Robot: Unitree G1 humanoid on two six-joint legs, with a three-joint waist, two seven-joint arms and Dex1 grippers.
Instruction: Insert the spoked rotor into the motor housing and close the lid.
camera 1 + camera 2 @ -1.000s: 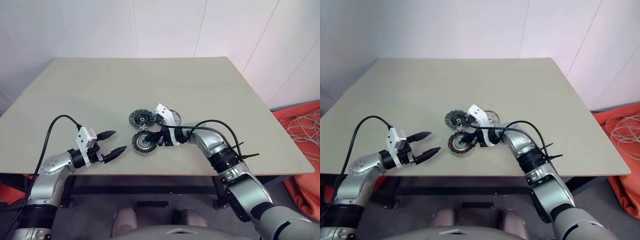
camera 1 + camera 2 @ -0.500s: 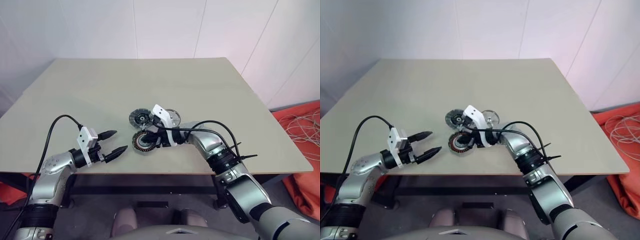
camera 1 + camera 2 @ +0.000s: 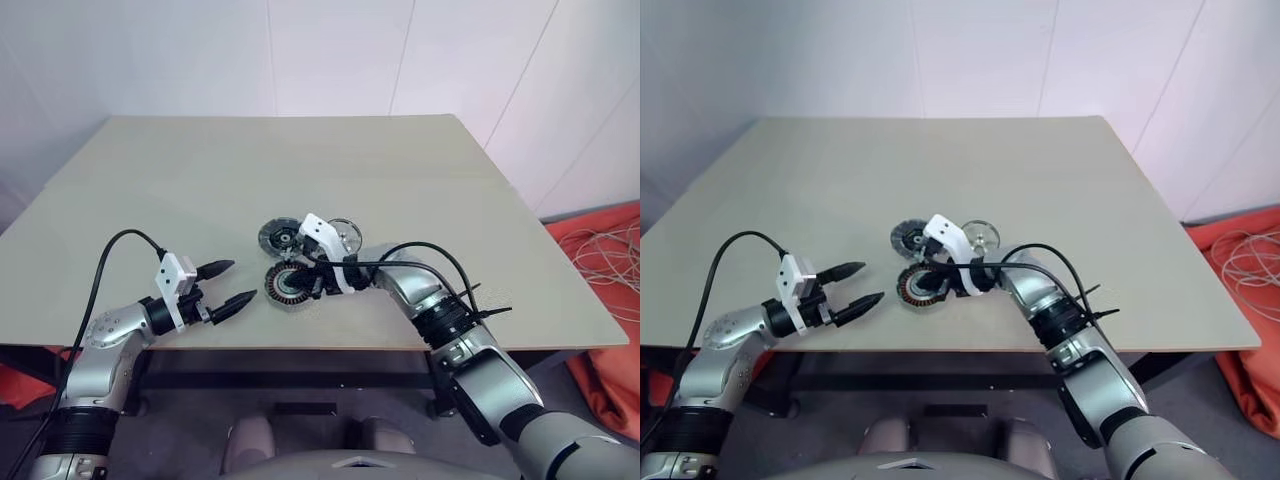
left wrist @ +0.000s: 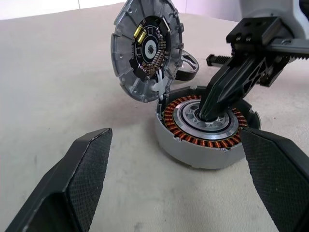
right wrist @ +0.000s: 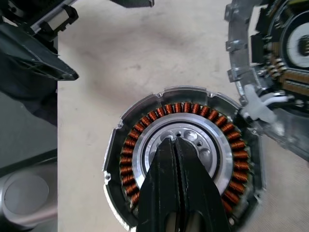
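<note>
The left gripper (image 3: 236, 283) hovers just above the near-left part of the table (image 3: 300, 160), fingers spread wide and holding nothing. It points at the parts, which looks like waiting its turn rather than working.

To its right sits the motor housing (image 4: 207, 130), open side up, its copper windings ringing a silver centre. Right behind it, touching its rim, the lid stands tilted on edge with its dark hub facing the left gripper. A small white piece sits where the two meet. So the rotor is not seated in the housing yet.

The right gripper (image 5: 175, 159) reaches in from the right with its fingers pressed together. The tips are down in the housing's centre and grip nothing; I'd guess they are pinning the cup so it can't slide.

Furthest right, the spoked rotor lies silver face up, just beside the lid and behind the right wrist.

The housing is fairly near the table's front edge, so a nudge towards the robot is the risk. Behind the parts and to both sides there is plenty of bare tabletop for moving.
</note>
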